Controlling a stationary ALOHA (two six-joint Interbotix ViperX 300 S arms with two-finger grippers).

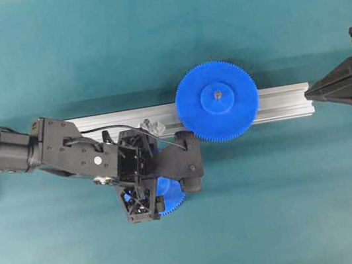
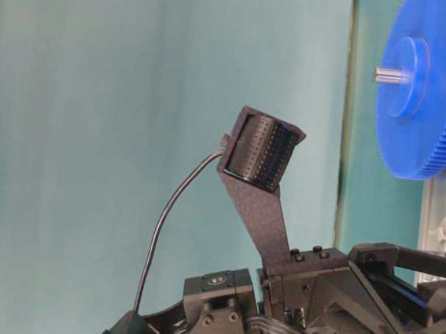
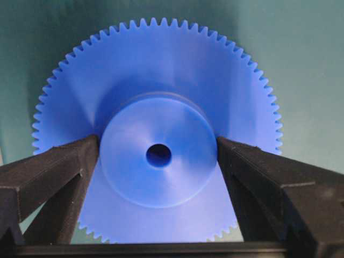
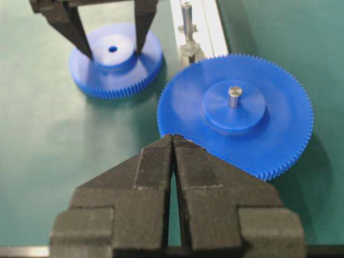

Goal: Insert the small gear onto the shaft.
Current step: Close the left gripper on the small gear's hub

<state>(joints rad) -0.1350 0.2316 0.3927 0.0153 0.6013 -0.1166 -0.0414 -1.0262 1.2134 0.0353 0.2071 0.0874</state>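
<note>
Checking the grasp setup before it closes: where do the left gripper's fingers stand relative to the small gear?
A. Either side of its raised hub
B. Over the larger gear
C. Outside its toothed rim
A: the left gripper stands open, fingers flanking the small gear's hub.

The small gear [image 3: 156, 156] is solid bright blue with a fine toothed rim; the larger gear [image 1: 217, 101] shares that blue. The shaft [image 4: 186, 13] is silvery, the aluminium bar [image 1: 278, 102] grooved silver, the tabletop [image 1: 148, 42] plain teal, both hands matte black.
</note>
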